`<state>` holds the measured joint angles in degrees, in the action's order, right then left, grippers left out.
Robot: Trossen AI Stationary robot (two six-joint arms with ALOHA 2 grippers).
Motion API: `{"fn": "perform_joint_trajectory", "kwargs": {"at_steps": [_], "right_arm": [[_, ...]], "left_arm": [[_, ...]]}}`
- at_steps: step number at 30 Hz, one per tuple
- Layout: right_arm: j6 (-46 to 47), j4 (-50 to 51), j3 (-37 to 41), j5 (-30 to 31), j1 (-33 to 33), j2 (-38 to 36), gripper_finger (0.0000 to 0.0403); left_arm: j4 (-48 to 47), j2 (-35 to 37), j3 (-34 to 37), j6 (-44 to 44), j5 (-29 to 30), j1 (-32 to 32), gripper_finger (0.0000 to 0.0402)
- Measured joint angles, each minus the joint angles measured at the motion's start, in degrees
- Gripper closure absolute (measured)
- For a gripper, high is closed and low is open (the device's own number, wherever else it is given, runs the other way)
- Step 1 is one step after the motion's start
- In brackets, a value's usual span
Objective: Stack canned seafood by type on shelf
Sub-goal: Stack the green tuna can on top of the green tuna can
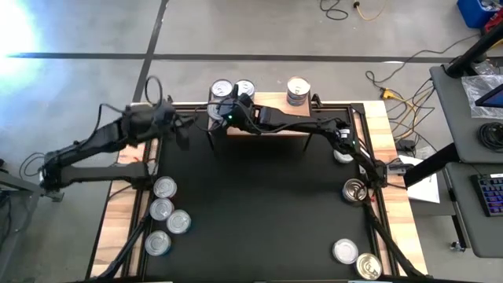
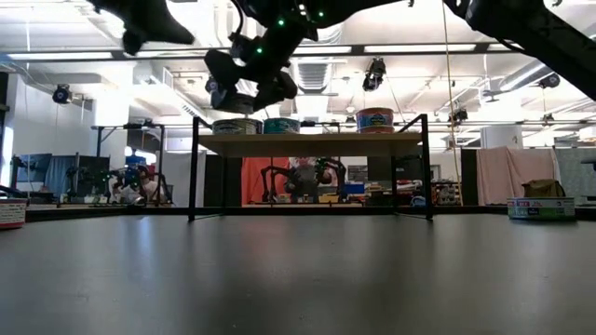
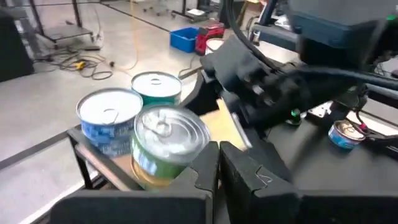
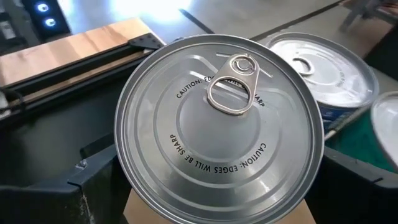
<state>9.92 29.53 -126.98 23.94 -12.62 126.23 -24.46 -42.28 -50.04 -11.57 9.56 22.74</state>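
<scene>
I am in the placing step: my right hand [image 1: 226,110] stands at the left end of the shelf [image 1: 271,118], its fingers spread wide round a tin [image 4: 219,127] with a plain silver pull-tab top. From the wrist view that tin sits squarely between my fingers, directly under the wrist. Whether its base already rests on the shelf I cannot tell.

Just beside it on the shelf are a blue-labelled tin [image 3: 111,121] and a teal-labelled one [image 3: 156,87]; a stack of two [image 1: 297,90] stands apart at the shelf's right end. I judge the next move needs a clean straight lift away, without nudging the close neighbours.

My left hand [image 1: 182,135] is shut and empty, hanging off the shelf's left end. More tins wait on the worktop [image 1: 251,204] well away from the shelf: four loose tins [image 1: 166,214] on the left side.
</scene>
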Motion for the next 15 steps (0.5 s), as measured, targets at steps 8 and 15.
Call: {"fn": "perform_joint_trajectory", "kwargs": {"at_steps": [8,15], "right_arm": [[-1.7,0.1,0.4,-1.0,-0.9,0.3,0.0033],[-2.4,-0.3,0.5,-1.9,-2.3,0.3,0.0033]], "left_arm": [[5.5,-10.5,0.2,7.8,-18.2,17.0,0.0402],[12.8,-17.9,0.3,10.5,-20.7,18.7,0.0402]]}}
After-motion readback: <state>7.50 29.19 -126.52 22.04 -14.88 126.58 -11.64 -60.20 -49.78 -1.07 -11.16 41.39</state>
